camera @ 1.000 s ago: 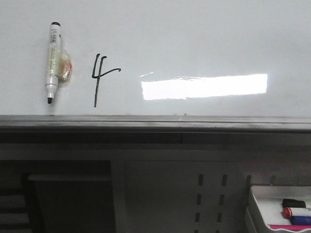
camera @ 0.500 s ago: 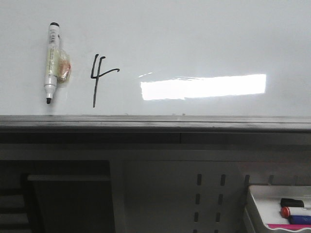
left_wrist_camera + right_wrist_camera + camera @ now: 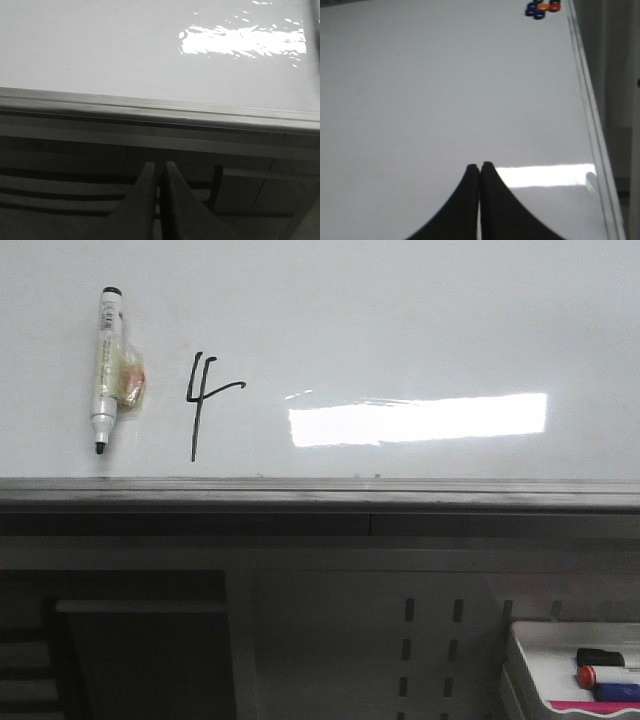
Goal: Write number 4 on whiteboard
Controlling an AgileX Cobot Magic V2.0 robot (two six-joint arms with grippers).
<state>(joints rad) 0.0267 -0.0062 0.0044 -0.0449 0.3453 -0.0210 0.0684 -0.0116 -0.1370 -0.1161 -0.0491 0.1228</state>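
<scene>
1. Almost nothing has changed over the last second: the 4 [image 3: 203, 403] looks finished, just right of the marker [image 3: 107, 368] on the whiteboard [image 3: 400, 320].
2. Left hand [image 3: 157, 172] and right hand [image 3: 479, 172] are both together, empty, clear of the 4.
3. Task looks done.

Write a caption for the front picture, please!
A black number 4 on the whiteboard, beside a white marker.
</scene>
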